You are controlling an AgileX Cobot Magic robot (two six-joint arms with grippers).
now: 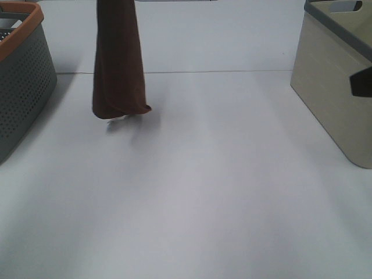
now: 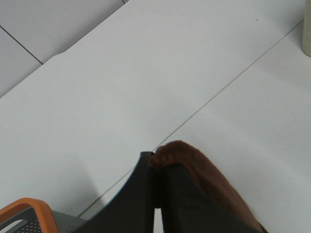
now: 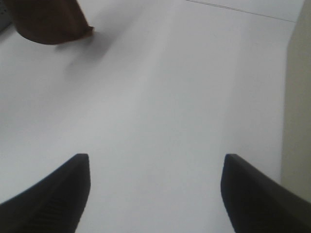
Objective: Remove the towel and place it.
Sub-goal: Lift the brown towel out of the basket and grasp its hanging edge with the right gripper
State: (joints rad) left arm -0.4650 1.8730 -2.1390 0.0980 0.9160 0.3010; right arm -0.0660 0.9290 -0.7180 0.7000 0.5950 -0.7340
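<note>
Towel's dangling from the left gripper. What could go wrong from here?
1. The soft dark reddish-brown towel hangs long from the shut left gripper, which pinches only a small fold; it may slip out.
2. Its lower end hangs close to the white table, so sideways travel may drag it or snag the grey perforated basket with orange rim.
3. The open right gripper sits close to the beige plastic basket and could bump it.

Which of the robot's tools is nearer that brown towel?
Left. The left tool is clamped on the towel, which hangs from it; the right tool stands open, well apart from it.
</note>
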